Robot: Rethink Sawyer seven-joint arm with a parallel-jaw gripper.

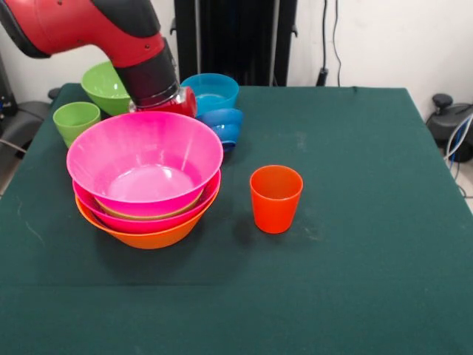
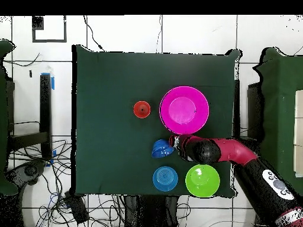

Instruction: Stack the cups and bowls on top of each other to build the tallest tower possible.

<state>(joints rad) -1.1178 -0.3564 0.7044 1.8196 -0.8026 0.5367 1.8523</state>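
The tower (image 1: 145, 185) of glossy plastic bowls stands toward one side of the dark green cloth-covered desk (image 1: 355, 244): a wide orange bowl at the bottom, a pink one nested in it, a thin olive-green rim showing above that, and a large pink bowl (image 1: 144, 159) on top. So four pieces look stacked, by my reading. Left loose are the orange-red tapered plastic cup (image 1: 276, 198) just beside the tower, the small light green cup (image 1: 76, 120), a medium green bowl (image 1: 107, 87), a light blue bowl (image 1: 211, 91) and tipped dark blue bowls (image 1: 222, 126). The hand (image 2: 176, 142) sits behind the tower's rim; whether wide or narrow, I cannot tell. No readable writing shows.
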